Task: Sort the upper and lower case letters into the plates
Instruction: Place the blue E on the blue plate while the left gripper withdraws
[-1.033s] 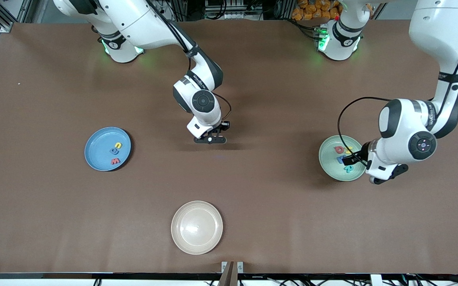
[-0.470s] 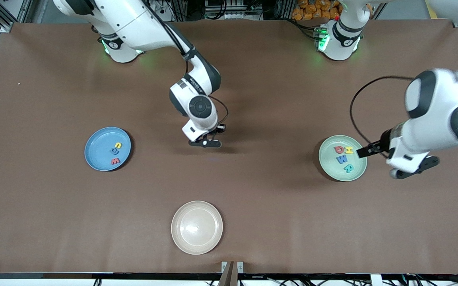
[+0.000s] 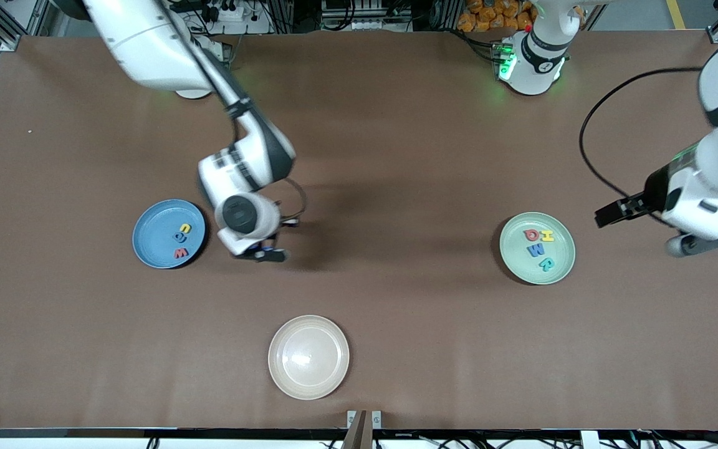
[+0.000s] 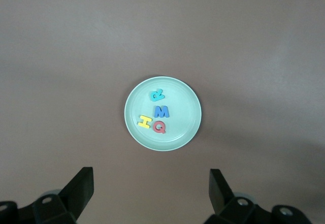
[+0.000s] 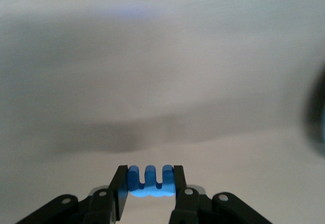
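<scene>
Overhead, brown table (image 3: 396, 156) meets seemingly cluttered racks (image 3: 346, 12) along its edge

A round, shallow cream plate (image 3: 308, 357) with a raised rim sits on the brown matte desk (image 3: 396, 156), close to the desk's edge nearest the front camera. Its glossy centre catches a pale highlight, and nothing lies in it.

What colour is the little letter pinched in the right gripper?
Blue. The letter shows best in the right wrist view, clamped by the right gripper.
</scene>
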Motion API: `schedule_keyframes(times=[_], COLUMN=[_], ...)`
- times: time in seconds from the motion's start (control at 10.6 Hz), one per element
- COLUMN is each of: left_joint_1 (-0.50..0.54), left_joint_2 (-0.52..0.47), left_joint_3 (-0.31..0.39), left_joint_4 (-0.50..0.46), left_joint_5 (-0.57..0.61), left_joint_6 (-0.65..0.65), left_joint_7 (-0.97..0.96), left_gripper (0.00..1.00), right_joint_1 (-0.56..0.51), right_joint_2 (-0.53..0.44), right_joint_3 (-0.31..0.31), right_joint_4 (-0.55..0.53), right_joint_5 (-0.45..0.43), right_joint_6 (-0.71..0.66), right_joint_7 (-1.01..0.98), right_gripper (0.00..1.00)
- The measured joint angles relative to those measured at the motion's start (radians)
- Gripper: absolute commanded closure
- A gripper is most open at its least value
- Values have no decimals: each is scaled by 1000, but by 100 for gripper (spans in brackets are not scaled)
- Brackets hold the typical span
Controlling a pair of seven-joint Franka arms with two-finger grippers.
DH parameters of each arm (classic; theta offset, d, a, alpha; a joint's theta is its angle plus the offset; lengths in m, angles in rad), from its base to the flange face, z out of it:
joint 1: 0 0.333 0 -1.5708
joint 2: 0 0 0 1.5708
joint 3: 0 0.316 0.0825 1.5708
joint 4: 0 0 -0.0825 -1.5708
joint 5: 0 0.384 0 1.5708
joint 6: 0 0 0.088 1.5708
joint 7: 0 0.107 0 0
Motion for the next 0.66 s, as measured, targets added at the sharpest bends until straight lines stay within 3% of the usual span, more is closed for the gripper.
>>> schedule_keyframes(times=[0.38, 0.66], left_joint_1=[15, 31], left_joint_2=[-54, -70], left_joint_3=[1, 10], left_joint_4=[3, 4], left_joint_5=[-2, -80], left_joint_6=[-64, -107], left_joint_7=[4, 13], left_gripper=[0, 0], right_joint_1=[-241, -384], right_joint_2=[-8, -6], right_joint_3=[-4, -4], right_joint_4=[-4, -23], right_joint_5=[-3, -40], right_joint_6=[-107, -117], right_joint_7=[-268, -486], right_gripper=[89, 85])
